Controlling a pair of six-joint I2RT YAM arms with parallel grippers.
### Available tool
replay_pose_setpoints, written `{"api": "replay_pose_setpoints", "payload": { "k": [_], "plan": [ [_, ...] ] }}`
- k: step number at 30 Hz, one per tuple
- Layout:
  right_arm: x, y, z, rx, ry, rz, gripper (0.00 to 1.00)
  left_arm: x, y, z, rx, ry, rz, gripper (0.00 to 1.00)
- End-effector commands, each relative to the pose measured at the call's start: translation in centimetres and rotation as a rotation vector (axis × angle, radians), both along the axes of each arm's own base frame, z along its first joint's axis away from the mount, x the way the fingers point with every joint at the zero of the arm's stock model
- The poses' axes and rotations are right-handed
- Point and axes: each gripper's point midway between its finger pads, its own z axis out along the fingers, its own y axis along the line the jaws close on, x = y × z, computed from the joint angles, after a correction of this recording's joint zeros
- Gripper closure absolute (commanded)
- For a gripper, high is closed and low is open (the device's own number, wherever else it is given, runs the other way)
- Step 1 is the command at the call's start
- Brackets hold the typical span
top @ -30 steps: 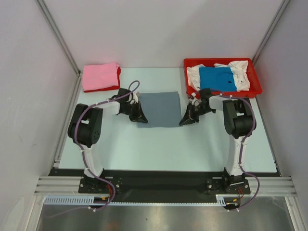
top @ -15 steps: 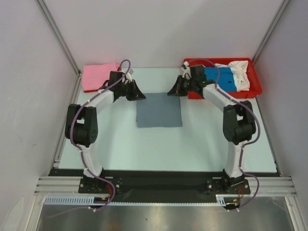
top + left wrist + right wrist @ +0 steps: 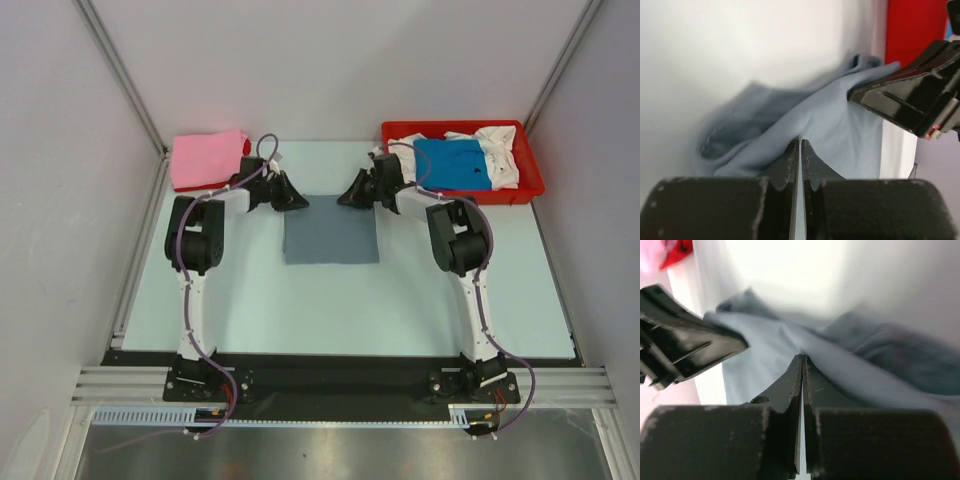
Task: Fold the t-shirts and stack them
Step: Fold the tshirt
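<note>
One grey t-shirt (image 3: 331, 235): lying folded square, far edge bunching up
left gripper (image 3: 299, 204): I'm seeing it shut and empty, pressing on the cloth
right gripper (image 3: 344, 200): shut, empty and pressing too

1. No text, label, brand, number or sign could be read in any of the views.
</note>
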Motion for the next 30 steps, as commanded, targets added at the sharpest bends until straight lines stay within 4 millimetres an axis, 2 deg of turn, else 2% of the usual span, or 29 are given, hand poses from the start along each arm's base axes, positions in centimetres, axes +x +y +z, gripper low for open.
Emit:
{"api": "replay_pose_setpoints", "payload": {
  "k": [1, 2, 5, 6, 7, 8, 9, 11, 12, 13, 14, 15, 16, 17, 18, 19, 20, 21, 22, 23, 24, 25, 26, 27, 28, 29, 30],
  "plan": [
    [4.2, -4.2, 2.5, -0.038, -0.115, -0.123, 1.0, 2.9, 0.2, 3.2, 0.005, -0.143, -0.022, 0.91],
    [4.4, -5.0, 2.2, -0.04, -0.112, -0.135, 1.0, 3.5, 0.5, 3.8, 0.011, -0.169, -0.021, 0.9],
    [5.1, -7.0, 1.9, -0.058, -0.1, -0.153, 1.0, 3.7, 1.3, 3.3, 0.021, -0.144, -0.013, 0.9],
    [5.8, -7.0, 3.0, -0.058, -0.123, -0.15, 1.0, 3.8, 1.5, 3.4, 0.014, -0.142, -0.013, 0.9],
    [6.0, -7.0, 2.8, -0.079, -0.132, -0.129, 1.0, 3.9, 1.6, 3.7, 0.01, -0.145, -0.016, 0.9],
    [5.4, -6.8, 2.6, -0.101, -0.101, -0.103, 1.0, 4.0, 1.8, 4.1, 0.023, -0.154, -0.02, 0.9],
    [6.2, -6.0, 5.0, -0.102, -0.152, -0.083, 1.0, 4.0, 1.9, 4.7, 0.034, -0.169, -0.025, 0.89],
    [5.2, -4.5, 6.5, -0.183, -0.184, -0.001, 1.0, 4.2, 2.5, 6.3, 0.068, -0.2, -0.013, 0.88],
    [4.9, -4.0, 7.5, -0.217, -0.205, 0.028, 1.0, 3.9, 2.8, 8.0, 0.094, -0.226, -0.01, 0.88],
    [5.5, -3.5, 10.6, -0.244, -0.27, 0.028, 0.99, 4.1, 3.6, 9.1, 0.138, -0.248, 0.022, 0.88],
    [3.6, -2.5, 11.5, -0.314, -0.274, 0.095, 0.99, 4.0, 4.2, 9.7, 0.183, -0.271, 0.033, 0.86],
    [2.8, -2.1, 12.6, -0.366, -0.292, 0.116, 0.98, 3.5, 4.9, 10.2, 0.222, -0.263, 0.047, 0.84],
    [2.9, -2.4, 15.2, -0.463, -0.349, 0.07, 0.95, 3.0, 5.6, 13.2, 0.254, -0.316, 0.075, 0.81],
    [0.2, -1.3, 16.4, -0.544, -0.354, 0.116, 0.81, 2.6, 6.9, 13.0, 0.32, -0.309, 0.12, 0.79],
    [-1.1, -1.0, 17.5, -0.633, -0.409, 0.168, 0.73, 1.8, 7.5, 13.7, 0.347, -0.308, 0.135, 0.78],
    [-1.7, -2.4, 17.3, -0.775, -0.415, 0.127, 0.5, 1.1, 8.2, 15.7, 0.371, -0.339, 0.164, 0.76],
    [-3.1, -2.9, 17.3, -0.86, -0.413, 0.135, 0.32, 0.2, 8.8, 15.3, 0.398, -0.321, 0.179, 0.68],
    [-5.5, -1.6, 19.6, -0.923, -0.49, 0.177, 0.01, -0.5, 9.5, 15.4, 0.43, -0.319, 0.197, 0.65],
    [-6.2, -2.4, 20.1, -1.009, -0.508, 0.153, 0.0, -1.3, 9.9, 16.7, 0.436, -0.339, 0.211, 0.61],
    [-7.6, -2.5, 19.1, -1.071, -0.511, 0.176, 0.0, -2.3, 10.2, 15.7, 0.456, -0.307, 0.206, 0.56],
    [-9.1, -2.2, 21.1, -1.142, -0.571, 0.156, 0.0, -2.7, 10.9, 15.6, 0.482, -0.297, 0.227, 0.53],
    [-10.0, -2.1, 21.3, -1.167, -0.587, 0.139, 0.0, -3.2, 11.2, 15.7, 0.492, -0.293, 0.237, 0.5],
    [-10.3, -1.9, 21.8, -1.168, -0.604, 0.072, 0.0, -4.1, 11.4, 15.6, 0.495, -0.289, 0.247, 0.42],
    [-11.1, -2.8, 20.2, -1.21, -0.57, 0.004, 0.0, -4.6, 11.6, 15.6, 0.5, -0.288, 0.259, 0.34],
    [-12.2, -1.9, 20.3, -1.211, -0.583, 0.017, 0.03, -4.9, 11.8, 15.8, 0.5, -0.291, 0.268, 0.26],
    [-13.6, -0.8, 19.0, -1.203, -0.572, 0.171, 0.09, -5.6, 11.8, 15.9, 0.483, -0.294, 0.287, 0.18],
    [-14.7, 0.4, 17.8, -1.176, -0.574, 0.262, 0.11, -5.9, 11.9, 15.9, 0.472, -0.296, 0.29, 0.18]
  ]
}}
